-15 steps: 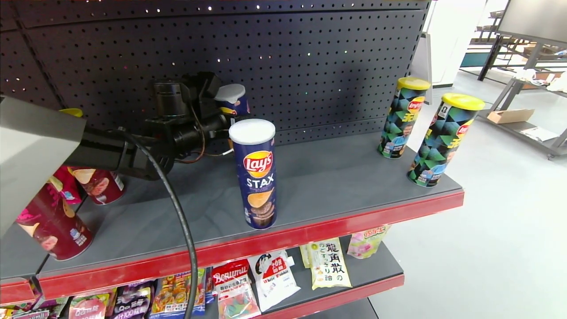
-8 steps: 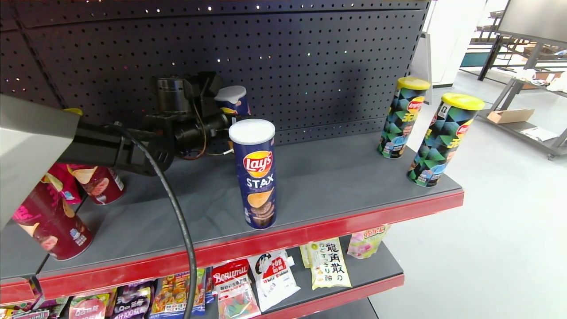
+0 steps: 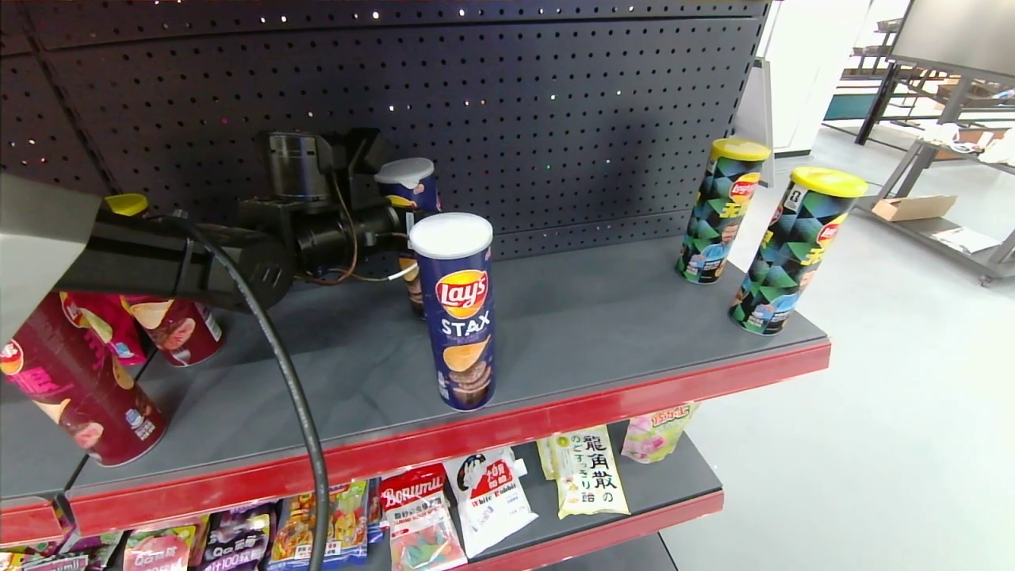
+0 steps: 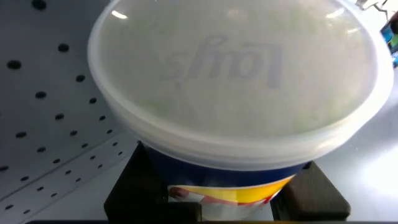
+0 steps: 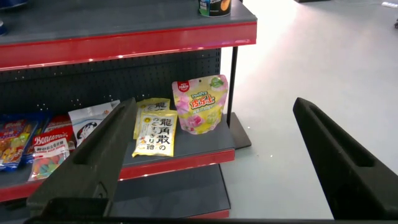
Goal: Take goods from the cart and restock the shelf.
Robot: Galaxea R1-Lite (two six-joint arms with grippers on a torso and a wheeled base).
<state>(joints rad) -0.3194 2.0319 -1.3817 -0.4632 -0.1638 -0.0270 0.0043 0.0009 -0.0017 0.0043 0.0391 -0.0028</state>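
Note:
A blue chips can with a white lid (image 3: 409, 184) stands upright at the back of the grey shelf (image 3: 603, 317), close to the pegboard. My left gripper (image 3: 403, 226) is shut on its body from the left. In the left wrist view the can's lid (image 4: 236, 93) is right under the camera, with the left gripper (image 4: 224, 194) clamped on the blue body below it. A second blue can (image 3: 461, 317) stands just in front, near the red shelf edge. My right gripper (image 5: 230, 155) is open, down in front of the lower shelf, holding nothing.
Two yellow-lidded cans (image 3: 721, 210) (image 3: 797, 250) stand at the shelf's right end. Red cans (image 3: 87, 396) (image 3: 178, 329) sit at the left. The pegboard (image 3: 555, 103) closes the back. Snack bags (image 3: 492, 500) (image 5: 199, 102) fill the lower shelf. Bare shelf lies between the blue and yellow-lidded cans.
My left arm has drawn back slightly to the left. The held can still stands upright on the shelf behind the front can.

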